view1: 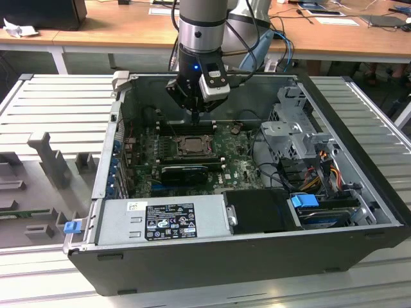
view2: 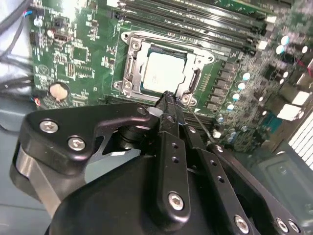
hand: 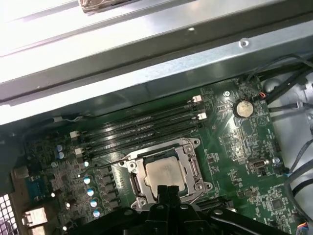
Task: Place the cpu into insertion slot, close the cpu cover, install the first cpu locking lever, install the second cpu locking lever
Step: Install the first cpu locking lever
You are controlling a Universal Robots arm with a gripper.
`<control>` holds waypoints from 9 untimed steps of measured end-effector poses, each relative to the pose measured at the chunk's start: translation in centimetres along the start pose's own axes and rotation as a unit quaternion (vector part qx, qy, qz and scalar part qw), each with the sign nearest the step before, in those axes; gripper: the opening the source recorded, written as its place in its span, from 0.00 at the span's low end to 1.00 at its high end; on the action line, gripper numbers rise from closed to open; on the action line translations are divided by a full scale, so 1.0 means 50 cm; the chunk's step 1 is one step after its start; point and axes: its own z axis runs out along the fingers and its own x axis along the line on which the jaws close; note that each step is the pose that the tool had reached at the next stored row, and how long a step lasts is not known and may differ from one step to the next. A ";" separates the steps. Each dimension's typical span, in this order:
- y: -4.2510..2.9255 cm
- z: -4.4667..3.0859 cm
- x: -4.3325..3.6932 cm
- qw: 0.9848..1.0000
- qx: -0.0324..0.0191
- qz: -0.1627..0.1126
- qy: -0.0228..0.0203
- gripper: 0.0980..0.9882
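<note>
One clenched hand (view2: pixel 167 98) hides the near edge of the cpu cover (view2: pixel 195 73) framing the cpu (view2: pixel 164 73).

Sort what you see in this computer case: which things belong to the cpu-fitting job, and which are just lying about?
Job in hand: cpu, insertion slot, cpu cover, gripper.

Just lying about: memory slots, coin battery, power supply, drive cage.
</note>
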 end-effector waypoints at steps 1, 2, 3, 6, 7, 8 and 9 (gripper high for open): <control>0.000 0.000 0.000 1.000 0.000 -0.010 0.000 0.01; 0.000 0.000 0.000 1.000 0.000 -0.020 0.000 0.01; 0.000 0.001 0.000 1.000 0.000 -0.031 0.001 0.01; 0.000 0.002 0.000 0.997 0.001 -0.073 0.002 0.01; 0.000 0.002 0.000 0.997 0.001 -0.083 0.002 0.01; 0.000 0.002 0.000 0.996 0.001 -0.092 0.002 0.01; 0.000 0.002 0.000 0.995 0.001 -0.105 0.002 0.01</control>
